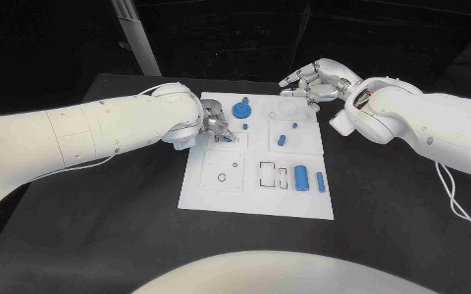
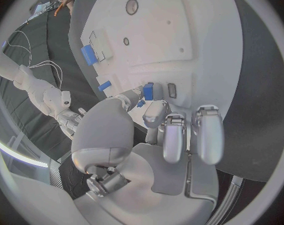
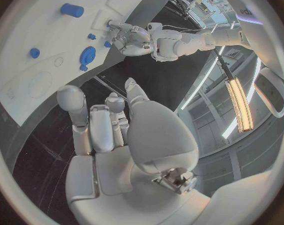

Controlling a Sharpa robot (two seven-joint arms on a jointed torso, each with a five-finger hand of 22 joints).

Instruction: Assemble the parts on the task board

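At the board's near-left upper corner I have my left hand [image 1: 214,128] down on the task board [image 1: 255,199], its fingertips pinched on a small blue part [image 2: 148,91] that sits against the white plate. Beyond the board's far right corner my right hand [image 1: 312,82] hangs above the black bench [image 1: 118,226], fingers curled loosely and holding nothing. Across the board I see a blue gear-like part [image 1: 241,110] near the top, a small blue peg [image 1: 282,139] mid-board, and two blue cylinders [image 1: 301,177] lying lower right.
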